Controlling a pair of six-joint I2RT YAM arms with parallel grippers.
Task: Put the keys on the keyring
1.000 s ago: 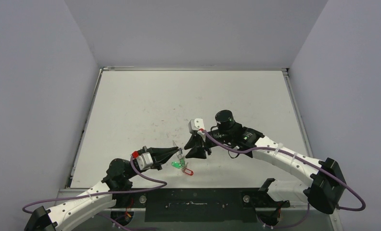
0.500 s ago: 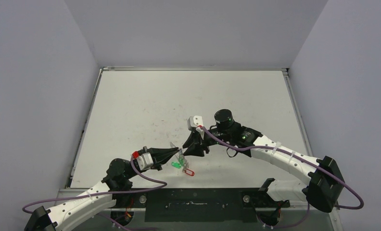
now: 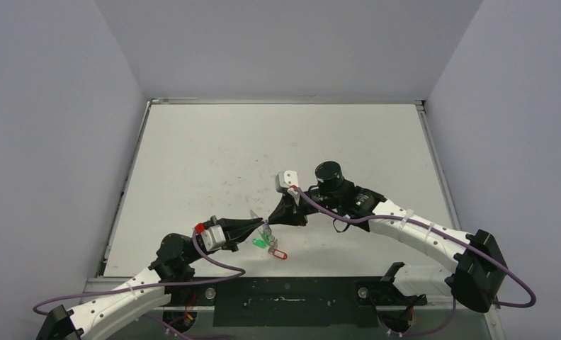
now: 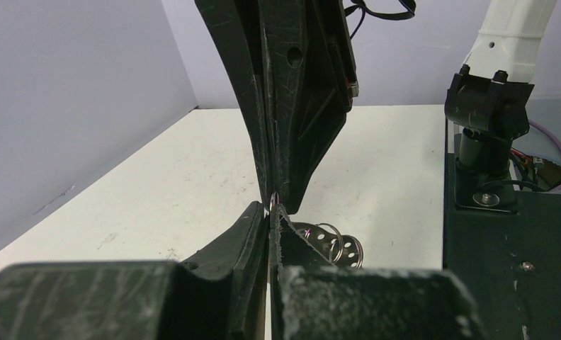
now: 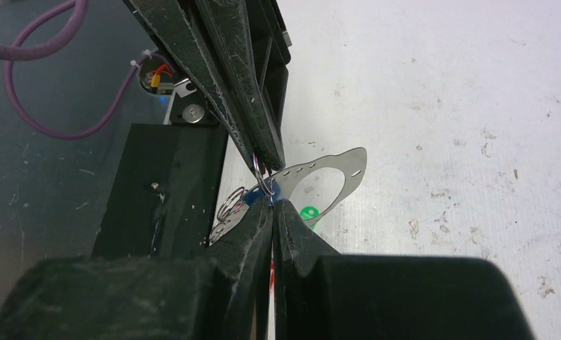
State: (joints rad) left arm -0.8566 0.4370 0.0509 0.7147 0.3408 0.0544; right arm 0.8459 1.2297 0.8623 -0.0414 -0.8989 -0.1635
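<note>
White table (image 3: 214,156) below; our left hand (image 4: 269,212) and right hand (image 5: 272,204) both pinch shut at one wire loop of the keyring (image 5: 334,166); we should spread it gently, tips aligned.

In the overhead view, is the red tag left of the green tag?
No, the red tag sits to the right of the green tag.
</note>
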